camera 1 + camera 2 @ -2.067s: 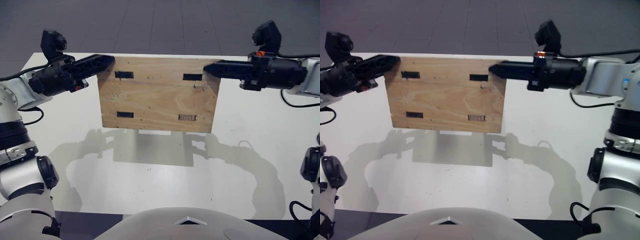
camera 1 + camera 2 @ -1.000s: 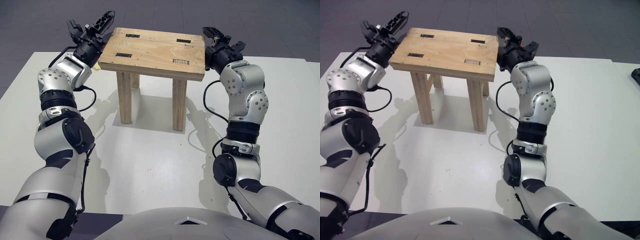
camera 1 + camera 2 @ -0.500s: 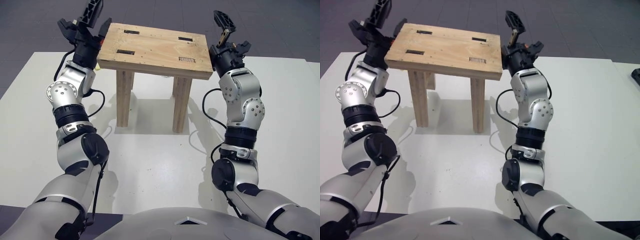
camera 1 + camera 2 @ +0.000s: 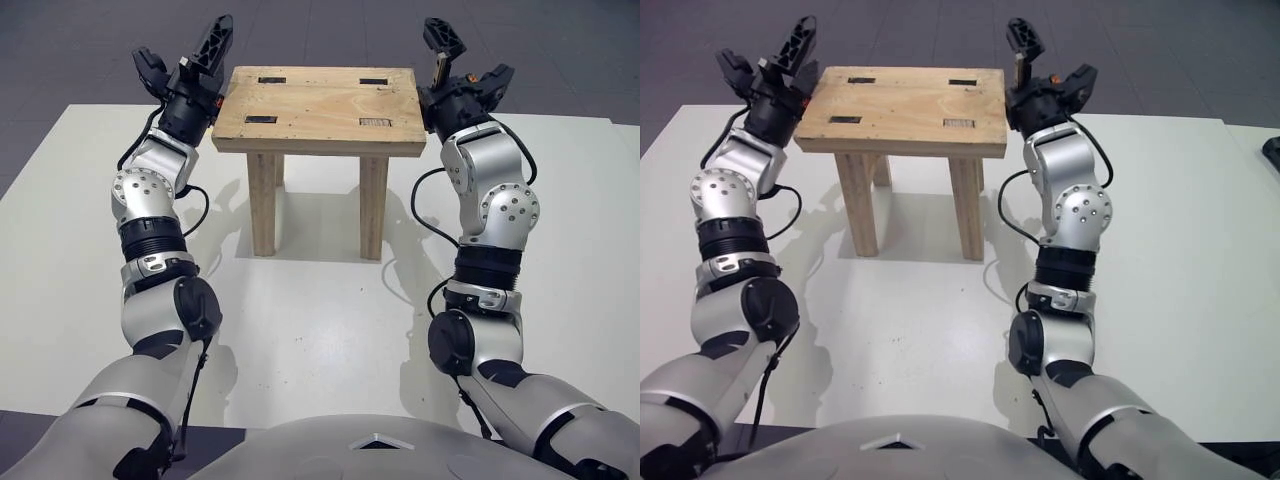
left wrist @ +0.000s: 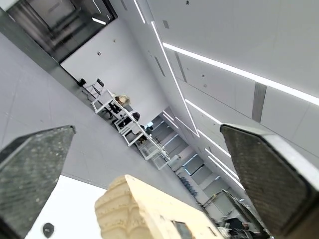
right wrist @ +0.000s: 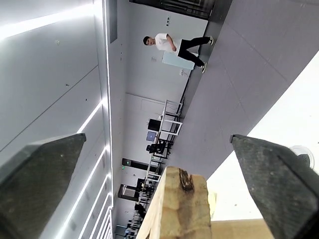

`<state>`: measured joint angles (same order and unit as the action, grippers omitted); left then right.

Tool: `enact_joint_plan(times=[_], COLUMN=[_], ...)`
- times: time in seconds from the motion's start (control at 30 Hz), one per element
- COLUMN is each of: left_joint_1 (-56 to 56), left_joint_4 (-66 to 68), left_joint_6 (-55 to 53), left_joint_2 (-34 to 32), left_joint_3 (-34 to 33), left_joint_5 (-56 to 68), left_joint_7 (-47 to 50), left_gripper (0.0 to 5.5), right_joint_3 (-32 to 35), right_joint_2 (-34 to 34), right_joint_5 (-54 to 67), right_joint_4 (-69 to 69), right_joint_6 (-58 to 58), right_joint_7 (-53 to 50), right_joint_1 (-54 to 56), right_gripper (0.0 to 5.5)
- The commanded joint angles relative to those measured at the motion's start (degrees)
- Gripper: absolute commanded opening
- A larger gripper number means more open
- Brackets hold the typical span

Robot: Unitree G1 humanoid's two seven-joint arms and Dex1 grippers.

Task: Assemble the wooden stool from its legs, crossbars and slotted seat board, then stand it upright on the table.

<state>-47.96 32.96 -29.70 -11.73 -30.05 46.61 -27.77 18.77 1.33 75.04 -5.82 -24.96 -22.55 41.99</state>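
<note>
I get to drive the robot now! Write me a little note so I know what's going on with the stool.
Left end effector: open, holding nothing, raised beside the left end of the seat board.
Right end effector: open, holding nothing, raised beside the right end.
Stool: assembled, standing upright on the white table.
Done: the build and the standing-up look finished.
Left: probably just pull both arms away without bumping it.

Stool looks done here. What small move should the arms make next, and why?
Probably draw both arms outward, clear of the seat board. The stool stands upright on the table, and the left gripper and right gripper sit open at the board's ends, holding nothing, so only backing off seems left.
</note>
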Motion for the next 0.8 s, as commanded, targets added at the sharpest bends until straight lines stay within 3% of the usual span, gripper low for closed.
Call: enact_joint_plan(times=[0.03, 0.27, 0.5, 0.63, 0.8], left_joint_1=[3.03, 4.95, 6.67, 6.81, 7.28], left_joint_4=[-0.19, -6.18, -17.67, -22.74, -22.52], left_joint_6=[4.14, 18.17, 34.95, 39.40, 41.91], left_joint_2=[6.31, 7.96, 4.81, 1.21, -2.07], left_joint_3=[3.63, 4.73, 10.16, 13.84, 12.94], left_joint_5=[-3.37, -8.39, -29.17, -40.82, -47.42], left_joint_7=[2.27, 5.26, 19.48, 24.98, 31.52], left_gripper=[5.40, 5.40, 5.40, 5.40, 5.40], right_joint_3=[-7.52, -10.84, -17.57, -17.34, -15.92], right_joint_2=[1.30, -1.71, -10.24, -13.08, -16.97], right_joint_5=[-9.45, -26.05, -52.89, -65.69, -85.11], right_joint_4=[1.13, 4.91, 8.41, 9.38, 6.53], right_joint_6=[-2.29, 5.60, 18.12, 23.50, 29.22], right_joint_7=[4.01, 14.72, 19.81, 16.46, 5.21], right_joint_1=[-2.29, -7.21, -4.83, -3.86, -3.89], right_gripper=[5.38, 5.38, 5.38, 5.38, 5.38])
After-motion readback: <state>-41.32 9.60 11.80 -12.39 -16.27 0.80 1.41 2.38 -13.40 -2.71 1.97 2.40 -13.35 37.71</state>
